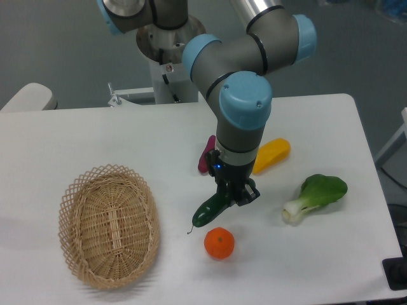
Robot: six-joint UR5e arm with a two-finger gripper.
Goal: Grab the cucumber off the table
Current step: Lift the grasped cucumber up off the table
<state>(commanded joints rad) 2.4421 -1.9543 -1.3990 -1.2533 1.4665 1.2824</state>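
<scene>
The dark green cucumber (208, 211) hangs above the white table (331, 127) near the middle front, its thin stem tip pointing down-left toward the orange. My gripper (234, 196) is at the cucumber's upper right end, its black fingers (249, 194) on either side of that end. The fingers look closed around it, and the cucumber's far end is hidden behind them. The cucumber's lower end hangs well clear of the table.
An orange (219, 243) sits just below the cucumber. A wicker basket (109, 224) stands at the front left. A purple sweet potato (206, 154) and a yellow vegetable (271, 155) lie behind the gripper. A bok choy (316, 196) lies at the right.
</scene>
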